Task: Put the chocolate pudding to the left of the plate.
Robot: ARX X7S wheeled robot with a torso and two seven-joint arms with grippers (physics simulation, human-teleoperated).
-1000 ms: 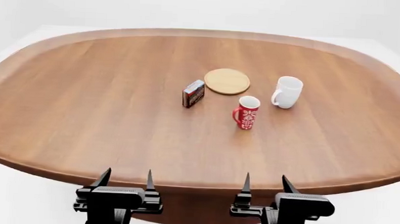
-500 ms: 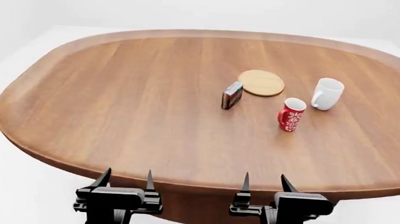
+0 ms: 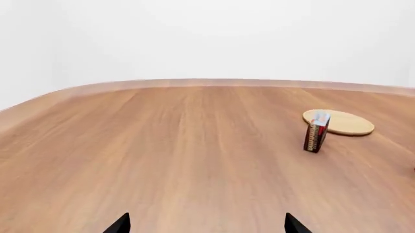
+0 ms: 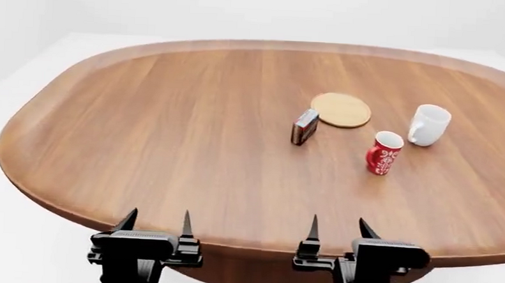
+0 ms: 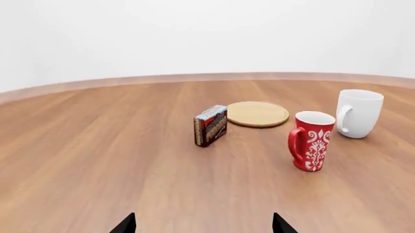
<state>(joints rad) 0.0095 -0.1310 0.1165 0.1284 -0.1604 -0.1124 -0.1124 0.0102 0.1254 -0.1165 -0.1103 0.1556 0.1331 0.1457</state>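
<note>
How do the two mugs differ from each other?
The red mug has a white pattern; the white mug is plain. The red mug stands nearer the robot, the white mug farther back and to the right. Both stand upright, apart, on the table.

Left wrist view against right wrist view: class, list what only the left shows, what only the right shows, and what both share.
Only the left wrist view: nothing extra, apart from a longer stretch of the table's far rim. Only the right wrist view: the red mug and the white mug. Both share: the pudding, standing on its edge beside the plate, plus the wooden tabletop and white backdrop.
</note>
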